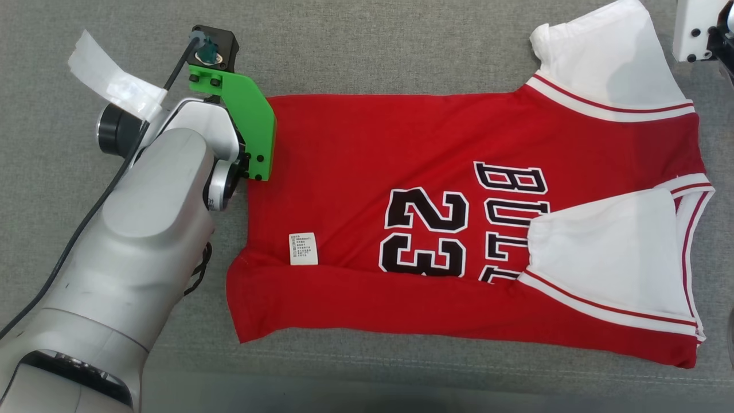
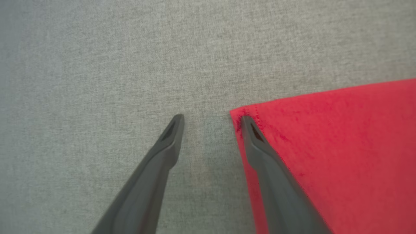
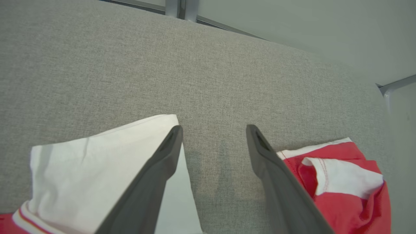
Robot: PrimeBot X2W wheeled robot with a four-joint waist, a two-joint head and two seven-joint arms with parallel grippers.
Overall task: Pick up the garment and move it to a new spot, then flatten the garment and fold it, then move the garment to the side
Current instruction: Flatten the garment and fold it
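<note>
We see a grey fabric surface spread across the whole head view. On it the garment, a red jersey with black lettering, lies flat and sideways, with its hem toward our left and its white sleeves toward our right.

Our left arm reaches in from the lower left, and its green bracket sits over the far hem corner.

In the left wrist view the left gripper is spread wide and grasps nothing. One fingertip lies right at the red corner of the garment, the other is over bare grey fabric, and mostly grey shows between them.

The right gripper is likewise released. Its jaws straddle bare grey fabric, with a white sleeve beneath one finger and a separate bunched red-and-white garment beside the other.

A small white care label sits near the hem, just above a crease along the near side.
</note>
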